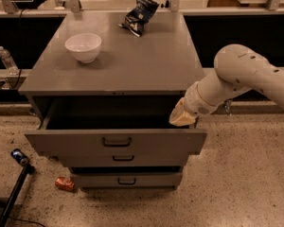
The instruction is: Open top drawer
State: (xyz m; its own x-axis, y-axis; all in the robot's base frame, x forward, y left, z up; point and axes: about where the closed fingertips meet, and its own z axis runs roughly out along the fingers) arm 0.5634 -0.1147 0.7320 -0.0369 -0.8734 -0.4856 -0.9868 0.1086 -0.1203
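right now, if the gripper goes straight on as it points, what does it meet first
Probably the front panel of the open grey metal top drawer: the gripper sits over its right corner, pointing down-left. Depth is unclear.

Place: lab or workshop
Floor: speckled terrazzo [246, 188] below the gripper [181, 119]
Furniture: grey metal cabinet [132, 60], gripper at its right front
Backdrop: metal railing [227, 12] beyond gripper

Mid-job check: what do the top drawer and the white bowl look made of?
The top drawer looks like painted metal: matte grey, flat even front, black pull. The bowl is probably ceramic or plastic: smooth, white, thin-rimmed. The gripper, at the drawer's right front corner, is tan; its material is unclear.
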